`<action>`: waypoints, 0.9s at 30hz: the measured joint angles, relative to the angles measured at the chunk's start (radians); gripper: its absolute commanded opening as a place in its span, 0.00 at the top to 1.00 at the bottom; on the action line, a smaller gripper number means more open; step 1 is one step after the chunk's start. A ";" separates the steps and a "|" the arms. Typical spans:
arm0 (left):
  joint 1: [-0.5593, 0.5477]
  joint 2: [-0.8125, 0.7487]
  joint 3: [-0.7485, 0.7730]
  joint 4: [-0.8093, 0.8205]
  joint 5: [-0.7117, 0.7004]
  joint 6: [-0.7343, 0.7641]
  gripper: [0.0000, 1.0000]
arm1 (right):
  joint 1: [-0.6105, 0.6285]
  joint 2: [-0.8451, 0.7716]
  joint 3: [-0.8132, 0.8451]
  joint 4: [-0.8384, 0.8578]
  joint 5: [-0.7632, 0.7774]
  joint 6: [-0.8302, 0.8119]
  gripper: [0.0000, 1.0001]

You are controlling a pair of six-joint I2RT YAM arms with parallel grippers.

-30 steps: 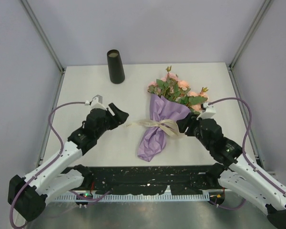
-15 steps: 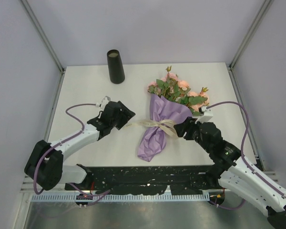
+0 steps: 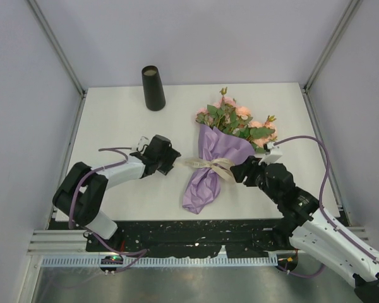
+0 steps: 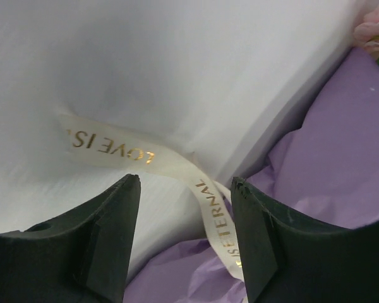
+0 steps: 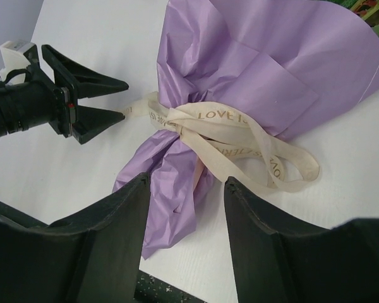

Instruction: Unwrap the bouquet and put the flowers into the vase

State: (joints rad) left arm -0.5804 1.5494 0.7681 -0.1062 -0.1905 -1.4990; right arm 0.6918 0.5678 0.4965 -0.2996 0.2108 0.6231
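Left gripper (image 3: 174,162) agape — bouquet (image 3: 216,153) just beside, ribbon (image 4: 148,159) between jaws

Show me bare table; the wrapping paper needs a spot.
Bare: the far-left table between vase and left gripper, and the strip between vase and flowers. Crowded: around the ribbon, where the right gripper flanks the bouquet too.

Bouquet (image 3: 218,150) lies well apart from vase (image 3: 153,89).

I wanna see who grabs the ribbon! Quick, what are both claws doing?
Left gripper: open, ribbon between its jaws.
Right gripper: open, holding nothing.
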 measured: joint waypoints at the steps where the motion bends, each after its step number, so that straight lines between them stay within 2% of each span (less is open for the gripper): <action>1: 0.000 0.008 0.012 0.001 0.000 -0.007 0.36 | 0.000 0.004 0.000 0.001 0.000 0.000 0.45; 6: -0.003 0.052 0.047 0.022 0.014 -0.048 0.36 | 0.000 0.035 0.000 0.016 -0.011 -0.022 0.44; 14: -0.003 0.112 0.047 0.063 0.054 -0.128 0.43 | 0.000 0.068 0.024 0.026 -0.039 -0.068 0.45; 20: -0.004 0.148 0.050 0.116 0.092 -0.201 0.51 | 0.000 0.068 0.027 0.047 -0.056 -0.068 0.45; 22: -0.008 0.150 0.051 0.117 0.093 -0.203 0.56 | 0.000 0.072 0.027 0.053 -0.057 -0.069 0.45; 27: -0.022 0.146 0.050 0.095 0.086 -0.195 0.60 | 0.000 0.123 0.043 0.071 -0.055 -0.095 0.44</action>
State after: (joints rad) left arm -0.6022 1.6958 0.8177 -0.0113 -0.1047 -1.6943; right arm 0.6914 0.6907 0.5392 -0.2287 0.1555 0.5285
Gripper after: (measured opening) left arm 0.425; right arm 0.556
